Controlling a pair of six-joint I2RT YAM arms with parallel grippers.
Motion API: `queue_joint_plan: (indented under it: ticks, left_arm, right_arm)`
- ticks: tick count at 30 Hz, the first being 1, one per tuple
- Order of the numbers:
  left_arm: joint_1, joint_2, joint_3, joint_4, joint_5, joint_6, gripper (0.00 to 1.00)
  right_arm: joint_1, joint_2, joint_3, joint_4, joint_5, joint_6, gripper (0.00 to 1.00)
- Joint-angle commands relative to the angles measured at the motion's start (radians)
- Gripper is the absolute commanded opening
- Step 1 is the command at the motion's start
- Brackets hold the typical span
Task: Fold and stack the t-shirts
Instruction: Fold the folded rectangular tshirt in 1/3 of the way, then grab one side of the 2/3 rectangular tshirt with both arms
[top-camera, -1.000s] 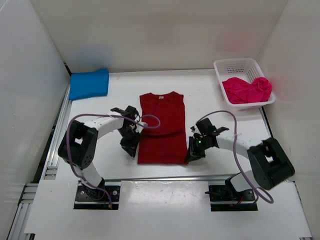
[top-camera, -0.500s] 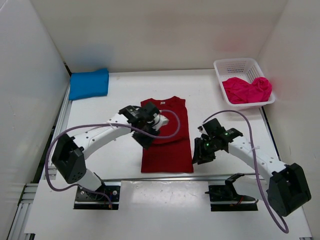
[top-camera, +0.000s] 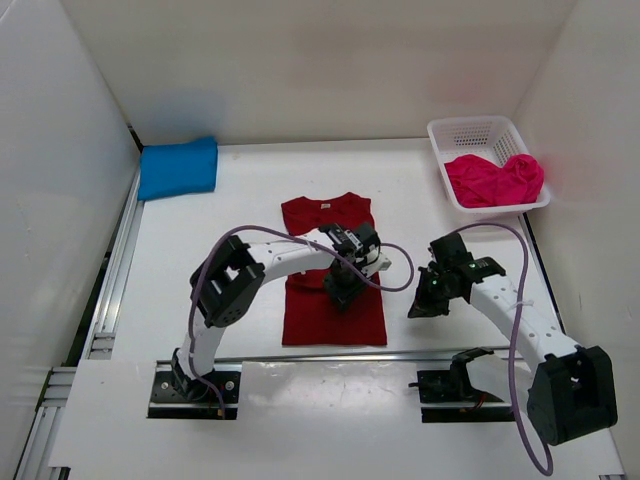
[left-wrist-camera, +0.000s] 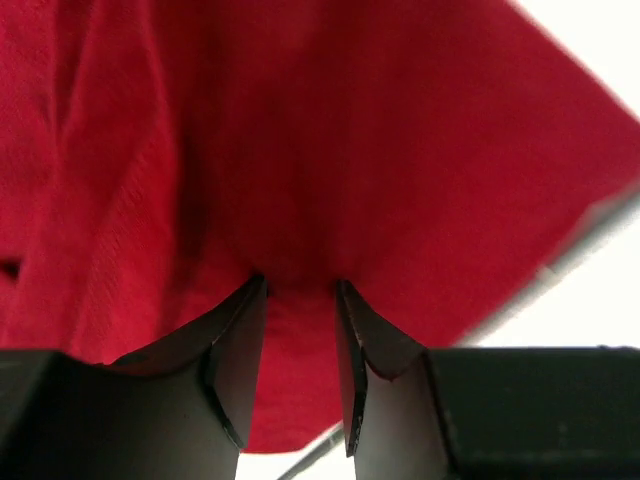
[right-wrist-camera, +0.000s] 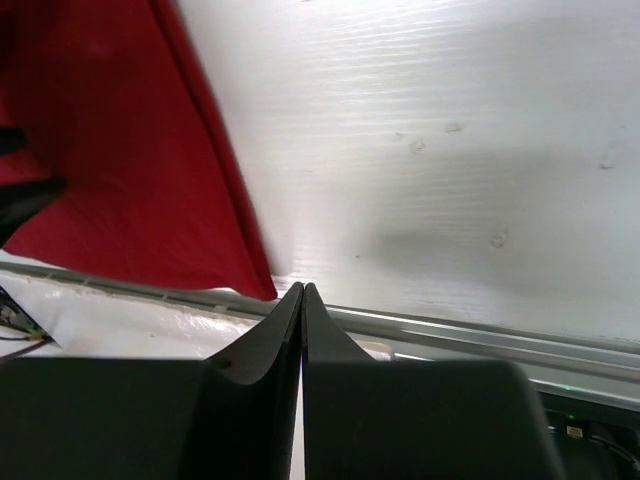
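1. The red shirt (top-camera: 335, 325) lies flat in the middle of the table (top-camera: 220, 210), collar toward the far edge and hem close to the near edge. Over the last second it has slid a little toward the near edge and the right. It shows as a long narrow strip, with creases around its middle.

2. The left gripper (top-camera: 343, 288) has swung from the shirt's left edge to over its middle, toward the right side. In the wrist view its jaws stand partly apart, with red cloth (left-wrist-camera: 400, 150) bunching between the tips (left-wrist-camera: 298, 285). I cannot tell whether they pinch it or only press on it.

3. The right gripper (top-camera: 422, 305) has left the shirt's right edge and now sits over bare table to the right, apart from the cloth. Its jaws are closed on nothing (right-wrist-camera: 303, 290), and the shirt's near right corner (right-wrist-camera: 110, 150) lies just to their left.

4. My reading is that the two-handed side fold is over. The left arm alone is now working the middle, most likely creasing or starting the crosswise fold. The right arm looks free for the hem.

5. The blue shirt (top-camera: 178, 167) sits folded in the far left corner. The pink shirt (top-camera: 493, 180) is crumpled in the basket (top-camera: 470, 128) at the far right corner. One shirt looks done, one is partway and one untouched, and no stack exists yet.
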Motion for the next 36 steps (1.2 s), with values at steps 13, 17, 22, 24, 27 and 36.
queue_joint_plan:
  ticks: [13,17,22,24,27,36]
  left_arm:
    - [0.087,0.023,0.186,0.033,-0.244,0.004,0.7]
    - [0.136,0.066,0.221,0.011,-0.213,0.004,0.76]
    - [0.194,0.014,0.299,-0.079,-0.161,0.004,0.74]
    - [0.185,-0.146,0.182,-0.043,-0.206,0.004,0.77]
    - [0.163,-0.286,0.047,-0.12,-0.322,0.004,0.79]
    - [0.193,-0.526,-0.566,-0.095,-0.06,0.004,0.78]
  right_arm:
    - [-0.025,-0.054,-0.05,-0.028,-0.004,-0.004,0.01]
    - [-0.025,-0.054,-0.05,-0.028,-0.004,-0.004,0.01]
    - [-0.025,-0.083,-0.031,-0.053,-0.021,-0.013,0.15]
    - [-0.025,-0.092,-0.04,-0.053,-0.06,-0.03,0.34]
    - [0.007,-0.083,-0.06,-0.053,-0.107,-0.056,0.48]
    - [0.104,0.027,-0.106,0.214,-0.202,0.01,0.53]
